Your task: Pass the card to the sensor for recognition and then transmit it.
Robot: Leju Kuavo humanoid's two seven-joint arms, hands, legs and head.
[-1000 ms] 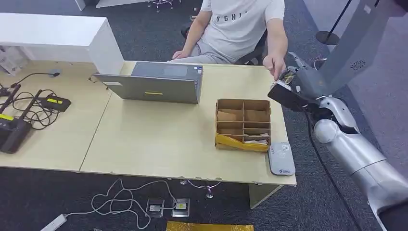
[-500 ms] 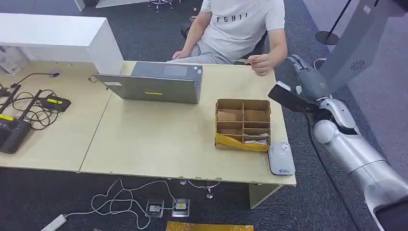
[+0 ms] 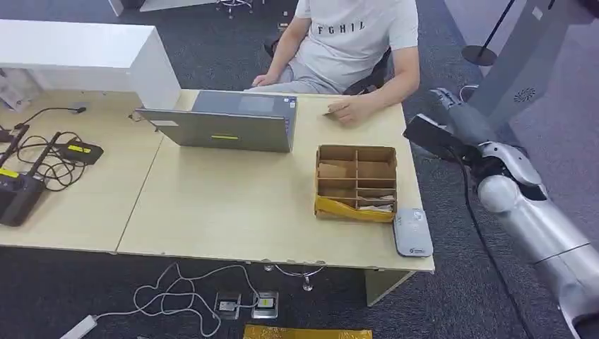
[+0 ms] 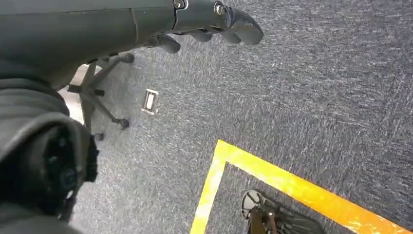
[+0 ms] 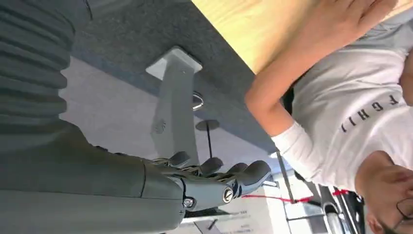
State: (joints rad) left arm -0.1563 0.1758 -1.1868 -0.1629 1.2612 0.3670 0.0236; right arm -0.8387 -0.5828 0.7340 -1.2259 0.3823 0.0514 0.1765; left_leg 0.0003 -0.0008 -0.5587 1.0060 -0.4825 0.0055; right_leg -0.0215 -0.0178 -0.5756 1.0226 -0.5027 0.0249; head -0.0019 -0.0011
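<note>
The card [image 3: 330,111] has left the right hand [image 3: 459,120]: the person's hand [image 3: 351,109] now rests it on the bench [image 3: 212,205]. The right fingers hang open, empty. Handover looks done. The left hand [image 4: 195,22] holds nothing.

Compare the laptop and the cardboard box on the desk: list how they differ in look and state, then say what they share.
The laptop is grey with a smooth surface; the box is brown cardboard with a yellow front. The laptop is one smooth piece, while the box is open-topped and split into compartments, some holding cards or papers. The laptop sits near the person's hand; the box sits beside the grey sensor. Both rest on the same desk.
</note>
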